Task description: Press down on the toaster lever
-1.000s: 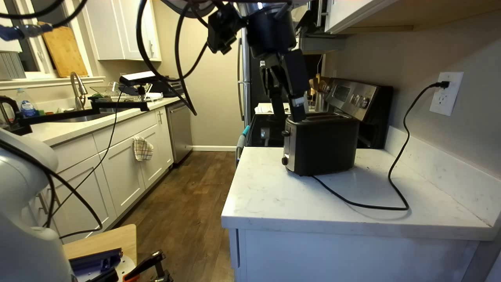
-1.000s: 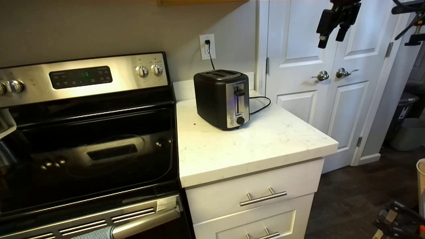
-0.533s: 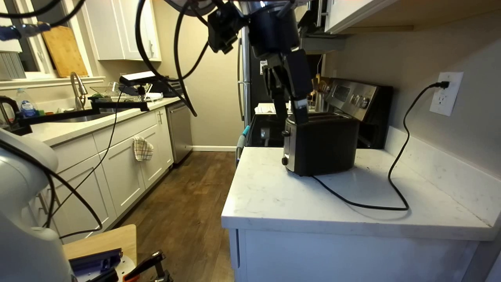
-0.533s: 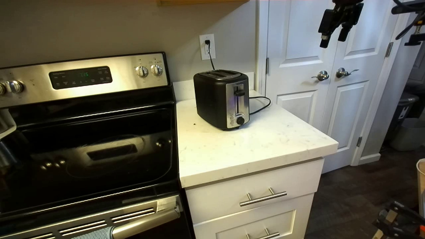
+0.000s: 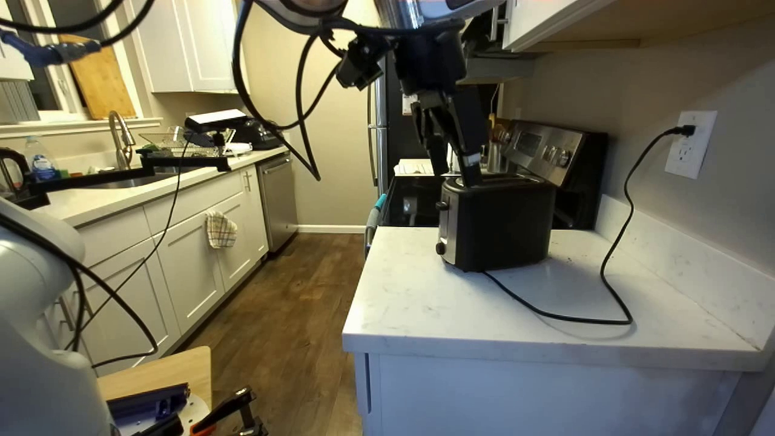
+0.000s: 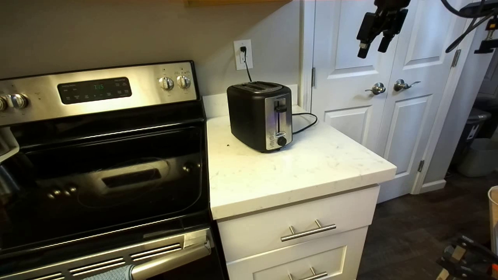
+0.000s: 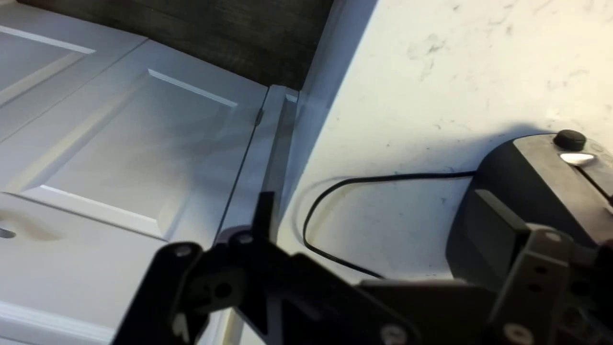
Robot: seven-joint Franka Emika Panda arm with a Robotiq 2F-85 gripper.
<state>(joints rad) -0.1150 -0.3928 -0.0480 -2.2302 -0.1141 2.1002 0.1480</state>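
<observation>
Gripper [image 5: 457, 175] has slid over toward the toaster [image 5: 505, 227] since half a second ago and leans a touch more; the toaster itself hasn't budged.

In an exterior view it's sitting upright on the white counter [image 5: 405, 290], a black boxy thing with the lever [image 5: 443, 206] poking out high on its front. A fingertip [image 5: 471, 176] overlaps the top rim from this angle and covers a bit of it. The arm [image 5: 402, 13] runs off the top edge.

In an exterior view the silver panel [image 6: 270, 121] faces us properly: lever up near the top of its slot, round black dial [image 6: 281, 141] down low. Gripper's way up to the right, well apart from the toaster, so that overlap is just the angle. Clear gap between the fingers [image 6: 363, 51], btw.

Wrist view: fingers spread wide, dark and kinda blurry. The toaster is out past the right-hand one in the picture, partly covered by it and chopped off by the frame edge. Dial shows fine, but the lever's right at the edge and hard to make out. The cord [image 7: 407, 177] loops across the counter and ducks behind the gripper, with white doors [image 7: 143, 143] on the left.
</observation>
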